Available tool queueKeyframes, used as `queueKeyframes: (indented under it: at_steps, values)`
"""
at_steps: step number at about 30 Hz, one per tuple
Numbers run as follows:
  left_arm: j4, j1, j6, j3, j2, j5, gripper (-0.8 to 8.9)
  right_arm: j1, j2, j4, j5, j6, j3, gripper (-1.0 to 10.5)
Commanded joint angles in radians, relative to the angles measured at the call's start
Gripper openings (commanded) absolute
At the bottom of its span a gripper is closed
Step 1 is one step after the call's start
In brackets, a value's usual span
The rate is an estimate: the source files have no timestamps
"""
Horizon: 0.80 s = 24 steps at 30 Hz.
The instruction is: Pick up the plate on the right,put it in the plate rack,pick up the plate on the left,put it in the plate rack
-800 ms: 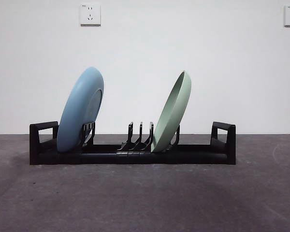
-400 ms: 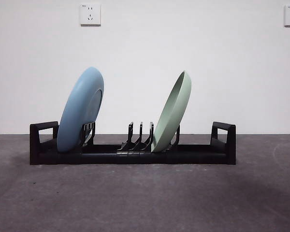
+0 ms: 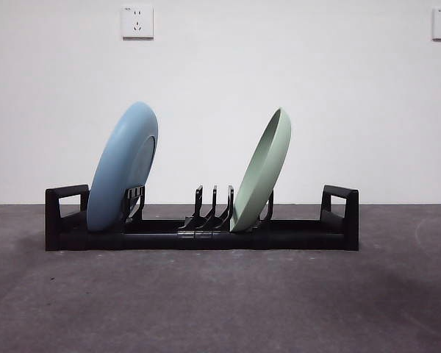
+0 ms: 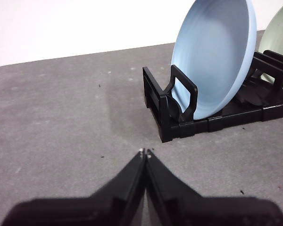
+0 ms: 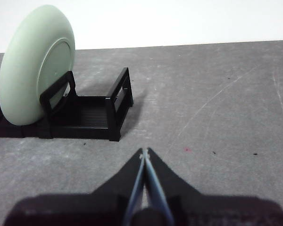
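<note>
Both plates, blue plate (image 3: 123, 168) and green plate (image 3: 262, 170), stand leaning in the black plate rack (image 3: 202, 228) on the table, while left gripper (image 4: 145, 153) and right gripper (image 5: 144, 151) wait closed and empty nearby; task looks finished.

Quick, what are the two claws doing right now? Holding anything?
Left gripper: shut, holding nothing, off the plate rack.
Right gripper: shut, holding nothing, also off the rack.
</note>
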<state>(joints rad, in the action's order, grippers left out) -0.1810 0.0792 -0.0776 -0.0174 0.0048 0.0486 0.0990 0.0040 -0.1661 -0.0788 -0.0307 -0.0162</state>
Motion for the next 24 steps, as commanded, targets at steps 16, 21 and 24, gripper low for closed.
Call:
queueKeyframes:
  at_steps: [16, 21, 24]
  values:
    - [0.001, -0.002, 0.006, 0.014, -0.003, 0.004, -0.04, 0.0, -0.002, -0.013, 0.008, -0.028, 0.011, 0.1]
    - [0.001, -0.002, 0.006, 0.014, -0.003, 0.004, -0.04, 0.0, -0.002, -0.013, 0.008, -0.028, 0.011, 0.1]
    - [0.001, -0.002, 0.006, 0.014, -0.003, 0.004, -0.04, 0.0, -0.002, -0.013, 0.008, -0.028, 0.011, 0.1]
